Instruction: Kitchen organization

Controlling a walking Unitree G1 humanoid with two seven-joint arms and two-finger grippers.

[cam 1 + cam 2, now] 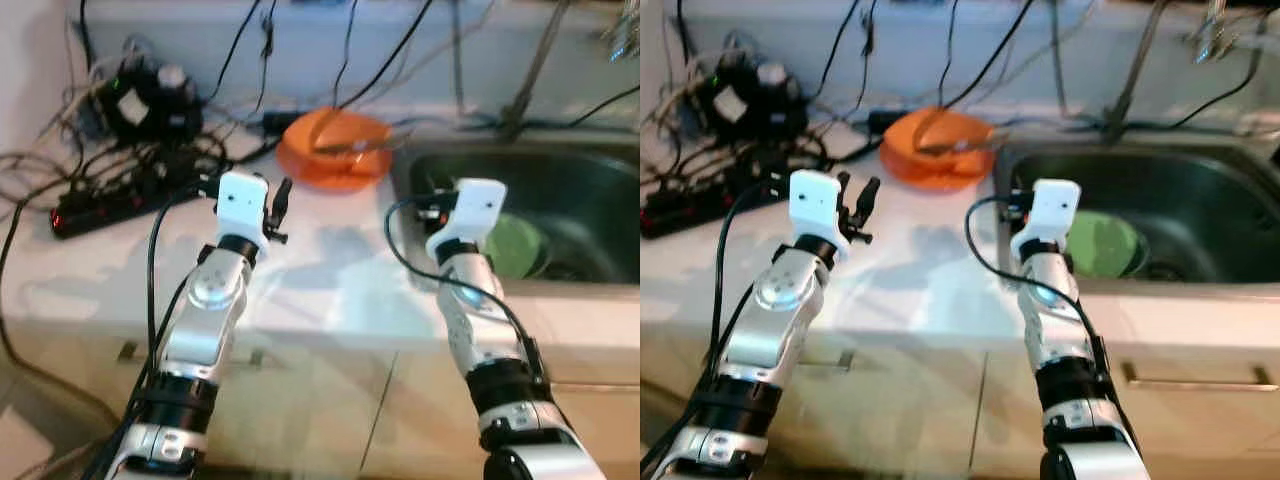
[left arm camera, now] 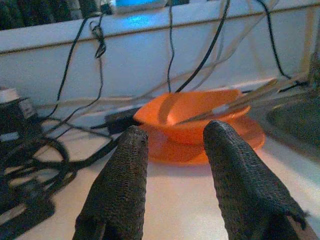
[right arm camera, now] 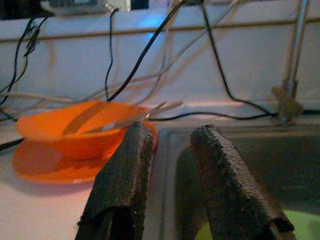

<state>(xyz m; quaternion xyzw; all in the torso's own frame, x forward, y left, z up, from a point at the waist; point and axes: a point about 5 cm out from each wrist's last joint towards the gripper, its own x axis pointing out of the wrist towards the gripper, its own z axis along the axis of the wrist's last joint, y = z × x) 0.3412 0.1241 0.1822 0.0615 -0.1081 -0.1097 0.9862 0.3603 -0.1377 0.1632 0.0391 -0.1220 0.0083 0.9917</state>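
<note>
An orange bowl (image 1: 335, 138) sits on an orange plate (image 1: 330, 172) at the back of the white counter (image 1: 330, 275), just left of the sink. Metal utensils (image 2: 225, 106) lean in the bowl, handles pointing toward the sink. A green bowl (image 1: 517, 247) lies in the steel sink (image 1: 590, 195). My left gripper (image 2: 172, 136) hovers over the counter a short way in front of the orange bowl, open and empty. My right gripper (image 3: 172, 132) is raised at the sink's left rim, open and empty, with the green bowl below it, to its right.
A black power strip (image 1: 100, 207) and a tangle of plugs and cables (image 1: 150, 100) crowd the counter's back left. More cables hang down the back wall. A tap pipe (image 1: 527, 80) rises behind the sink. The counter's front edge runs below my arms, above cabinet doors.
</note>
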